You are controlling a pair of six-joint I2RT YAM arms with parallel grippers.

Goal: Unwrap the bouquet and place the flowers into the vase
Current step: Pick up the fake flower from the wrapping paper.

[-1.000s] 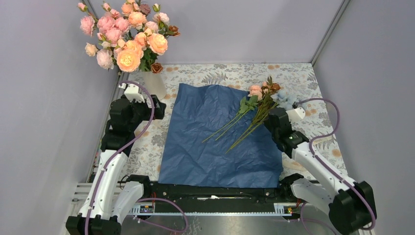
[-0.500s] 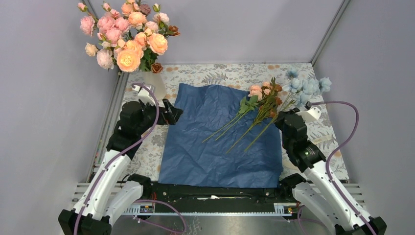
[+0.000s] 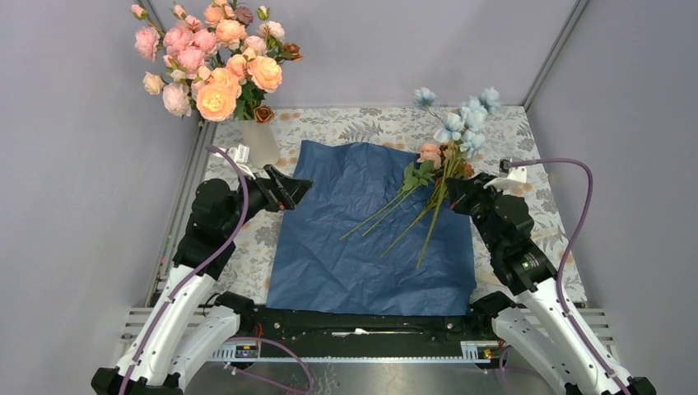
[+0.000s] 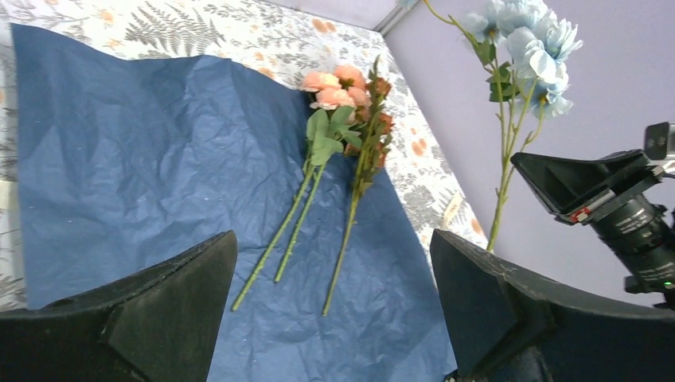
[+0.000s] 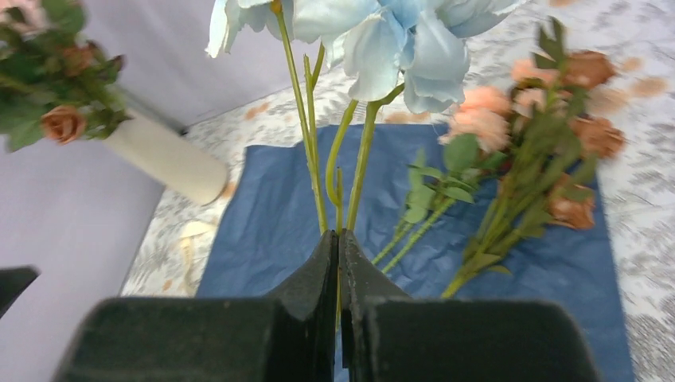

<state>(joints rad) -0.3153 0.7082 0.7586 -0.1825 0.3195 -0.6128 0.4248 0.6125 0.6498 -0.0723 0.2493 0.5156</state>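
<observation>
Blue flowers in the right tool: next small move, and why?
Probably swing them left toward the vase, stems down. The right tool is shut on the stems of the blue flowers, held above the paper; the vase stands at the far left corner.

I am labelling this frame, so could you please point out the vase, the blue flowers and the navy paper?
vase (image 5: pixel 167 159), right wrist view, on its off-white body.
blue flowers (image 5: pixel 398 48), right wrist view, on a large petal.
navy paper (image 3: pixel 354 247), top view, on its bare lower middle.
</observation>
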